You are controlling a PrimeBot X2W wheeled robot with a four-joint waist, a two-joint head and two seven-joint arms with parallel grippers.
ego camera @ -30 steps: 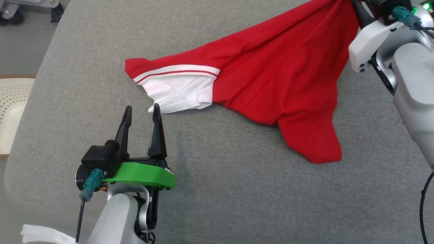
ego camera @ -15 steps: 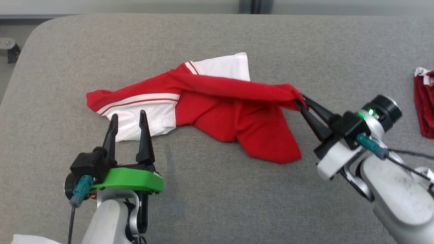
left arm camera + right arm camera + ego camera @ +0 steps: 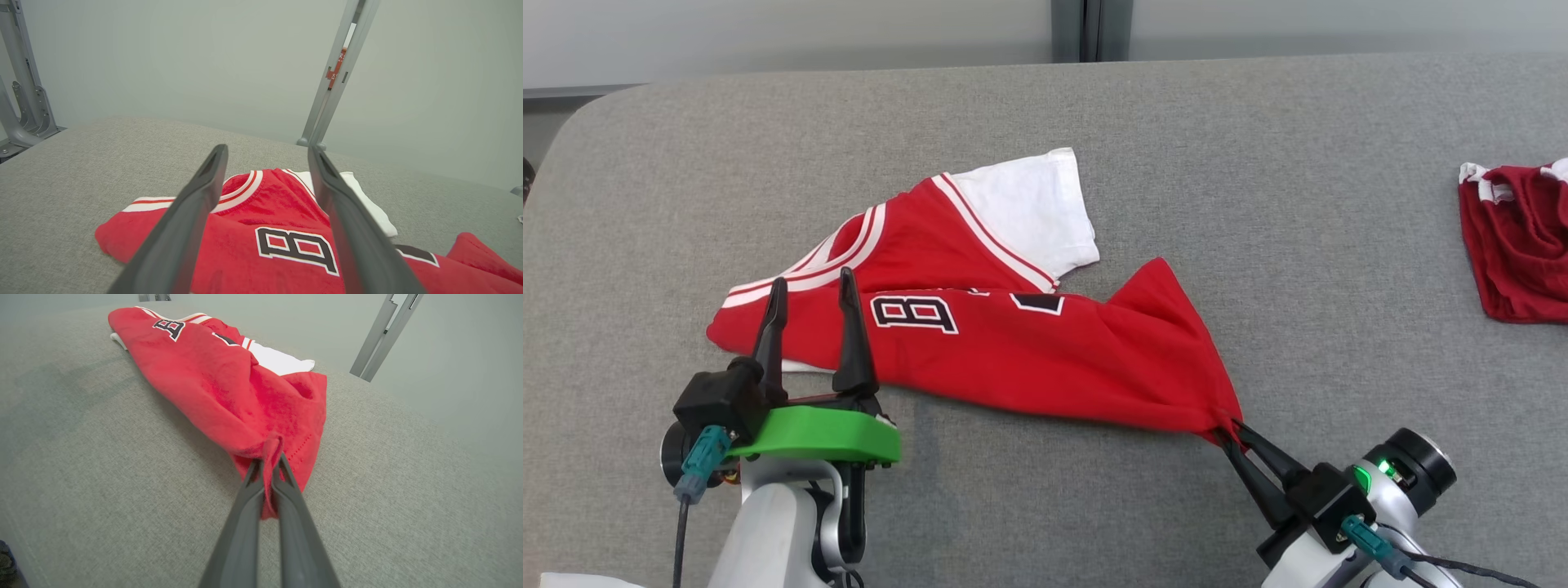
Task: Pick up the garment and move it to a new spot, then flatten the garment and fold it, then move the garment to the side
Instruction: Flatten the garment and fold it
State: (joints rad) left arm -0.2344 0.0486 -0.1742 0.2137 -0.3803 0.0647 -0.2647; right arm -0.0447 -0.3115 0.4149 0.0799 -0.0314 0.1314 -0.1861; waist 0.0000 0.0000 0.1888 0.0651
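Tabletop point(image 3: 629, 204) grey and fabric-covered, with a rounded corner at far left. Left gripper point(image 3: 811, 278) sits low at the left, its fingers spread wide with nothing between them and its tips over the collar end of the garment point(image 3: 1029, 359); whether they touch the cloth, cannot tell. The left wrist view looks between the parted fingers onto the red cloth point(image 3: 278, 204). The garment lies crumpled on the table at centre, drawn into a long band from centre-left toward lower right. Its striped collar and one white sleeve point(image 3: 1029, 208) are on the far side, and a black, white-edged "B" point(image 3: 913, 314) lies face up just right of the left fingers. The band narrows to a point at lower right, where the right gripper point(image 3: 1227, 431) has its fingers pressed together on a bunched bit of hem; the right wrist view shows red fabric point(image 3: 212, 375) pinched between the tips point(image 3: 269, 459). At far right a darker red garment point(image 3: 1515, 245) with white trim lies well apart, cut by the frame edge.
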